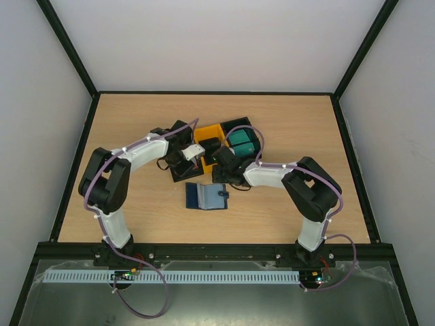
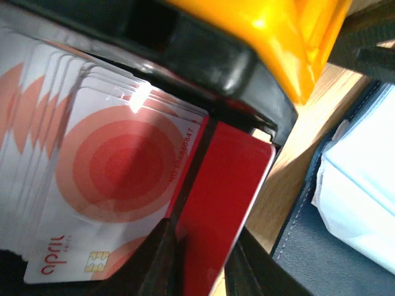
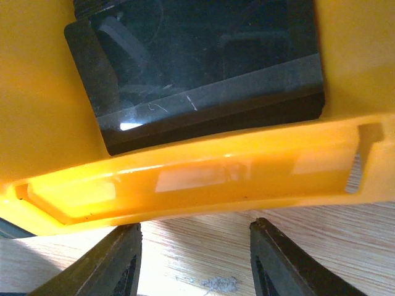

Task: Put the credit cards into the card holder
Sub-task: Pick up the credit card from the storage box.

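where the left arm reaches out over the table (image 1: 136, 122), the left gripper (image 2: 203, 243) sits at a black bin (image 2: 234, 80) that holds a fanned stack of white credit cards (image 2: 111, 166) printed with red rings. a red card (image 2: 228, 185) stands off the stack's right side and runs down between the two fingers (image 2: 162, 259). the jaws are only narrowly apart. whether they pinch that card or merely flank it cannot be told.

the card holder (image 1: 206, 195) lies open and flat on the wood, pale blue lining up. it sits toward the arm bases from both grippers and roughly between them, with its long axis running left to right across the table. judged from this, the left gripper has a card at hand, so the coming move would be a short carry back toward the bases and a little rightward.

the right gripper (image 3: 197, 253) stands partly open and empty, with bare wood between its fingers, just short of the yellow bin (image 3: 185, 179) and its black cards (image 3: 203, 68). the teal cards (image 1: 241, 141) lie farthest right.

hard to make out: which way the holder's slots open, the lower part of the left fingers (cut off by the frame), and both grippers from above, which are crowded against the bins.
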Motion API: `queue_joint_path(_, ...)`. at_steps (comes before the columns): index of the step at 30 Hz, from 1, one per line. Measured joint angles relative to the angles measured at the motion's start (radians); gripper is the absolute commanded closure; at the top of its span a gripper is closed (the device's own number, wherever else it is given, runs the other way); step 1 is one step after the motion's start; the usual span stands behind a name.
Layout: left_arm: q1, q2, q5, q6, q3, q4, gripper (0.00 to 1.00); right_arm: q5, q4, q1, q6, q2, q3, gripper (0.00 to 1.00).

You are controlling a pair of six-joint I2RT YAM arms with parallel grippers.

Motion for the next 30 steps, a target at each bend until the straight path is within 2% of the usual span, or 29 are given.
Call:
queue_joint_path(4,0.0,-0.011,-0.007,0.011,0.005,-0.002,0.87,0.001,0.002,-0.001,0.001,-0.007,-0.006,0.52)
queue_joint_path(8,0.0,-0.045,-0.017,0.01,0.005,0.004,0.97,0.0,0.001,-0.001,0.001,-0.018,-0.009,0.52)
queue_joint_path(15,-0.005,-0.069,-0.026,0.007,0.006,0.01,0.98,0.0,-0.001,-0.001,0.002,-0.022,-0.01,0.52)
queue_joint_path(19,-0.005,-0.081,-0.03,-0.007,0.018,0.002,0.98,0.0,-0.006,-0.001,0.006,-0.04,-0.012,0.49)
queue_joint_path(26,0.012,-0.25,0.06,-0.121,0.063,-0.027,0.97,0.001,-0.004,-0.003,0.032,-0.237,-0.02,0.38)
queue_joint_path(30,0.017,-0.36,0.111,-0.304,0.104,0.001,0.98,-0.045,0.008,-0.005,0.061,-0.364,-0.019,0.33)
